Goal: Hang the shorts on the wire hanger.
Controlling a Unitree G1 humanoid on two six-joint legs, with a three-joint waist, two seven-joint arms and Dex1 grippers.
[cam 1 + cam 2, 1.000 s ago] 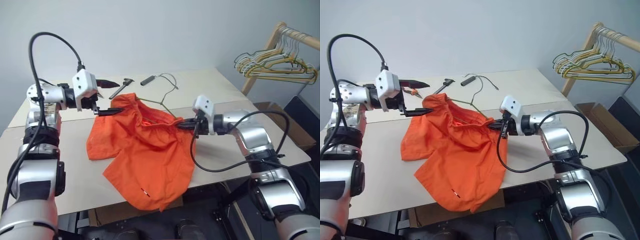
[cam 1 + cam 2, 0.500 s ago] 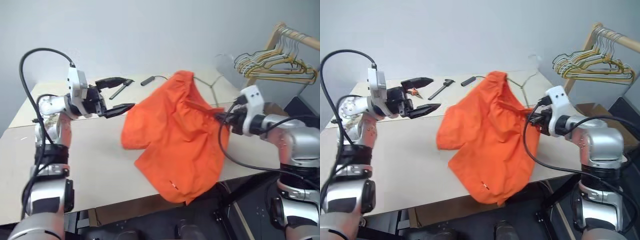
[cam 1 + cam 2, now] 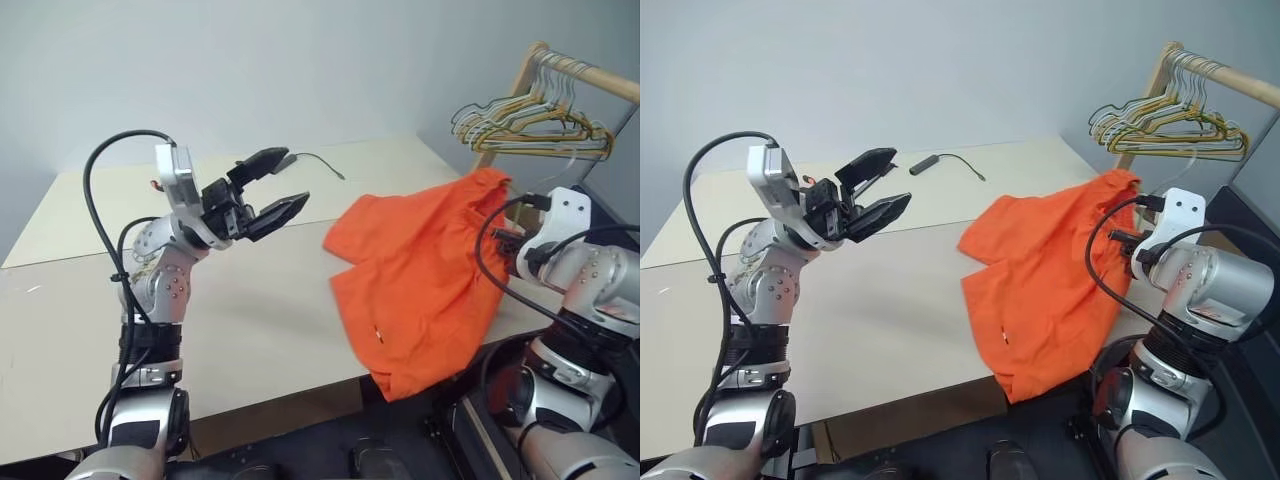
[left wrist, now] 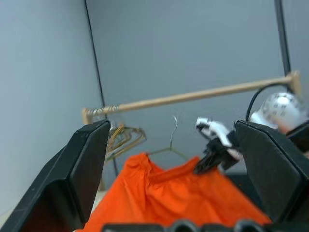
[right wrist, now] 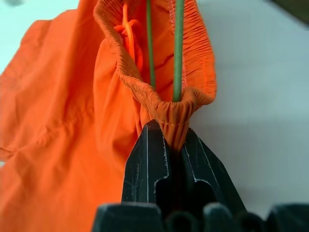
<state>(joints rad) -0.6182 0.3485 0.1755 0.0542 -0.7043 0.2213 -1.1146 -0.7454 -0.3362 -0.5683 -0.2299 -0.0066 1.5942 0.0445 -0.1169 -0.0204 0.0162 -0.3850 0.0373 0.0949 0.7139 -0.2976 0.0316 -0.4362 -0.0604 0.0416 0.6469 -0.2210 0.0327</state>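
My right pincer point(image 5: 166, 145) is pinching the gathered waistband of the shorts point(image 3: 425, 265) with the wire hanger point(image 5: 177, 53) running inside it, at the right of the head view, cloth trailing over the bench point(image 3: 250, 300) edge. I want that pinch firm so the wire stays in the waistband while I carry toward the rack point(image 3: 560, 70), upper right. My left pincer point(image 3: 275, 190) hangs spread wide and empty, upper left of centre. A second ago the shorts lay mid-bench with both pincers at the waistband; now they're swung right.
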